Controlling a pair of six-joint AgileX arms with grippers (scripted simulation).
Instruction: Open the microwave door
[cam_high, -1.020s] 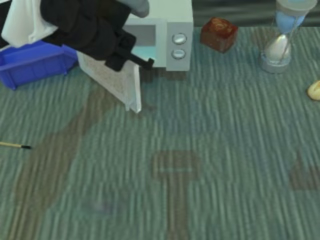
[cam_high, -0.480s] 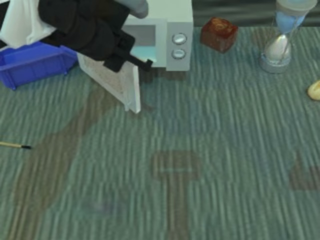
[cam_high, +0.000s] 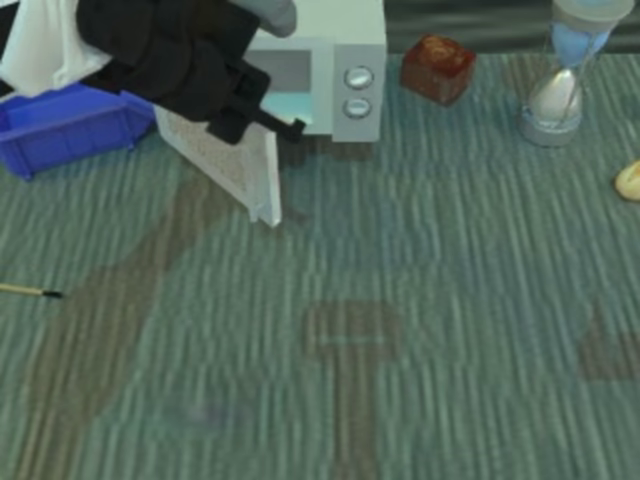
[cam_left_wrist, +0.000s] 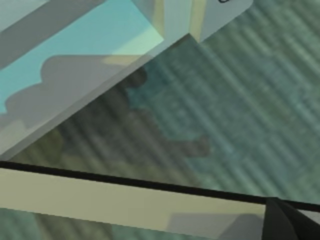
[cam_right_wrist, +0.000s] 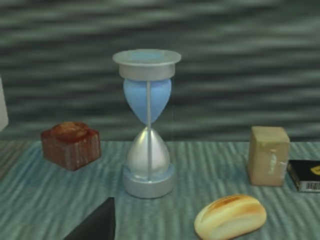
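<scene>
The table (cam_high: 420, 330) is mostly bare green cloth, with most things pushed toward its far edge. The microwave (cam_high: 340, 45) sits at that far edge, a little left of middle, facing the near side so an arm can get at its front. The microwave door (cam_high: 225, 160) stands swung well out from the oven, hinged on its left side, its free edge pointing toward the middle of the table and the pale blue cavity showing behind it. The left gripper (cam_high: 285, 123) hangs over the door's top edge near the free end, where a pull would turn the hinge most easily; I can't tell whether its fingers are closed on the panel or just beside it. Judging by the angle, the job looks nearly done. The blue bin (cam_high: 60, 125) lies close behind the door, at the far left corner. The right arm is out of sight from above, parked facing the hourglass (cam_right_wrist: 147, 125)
</scene>
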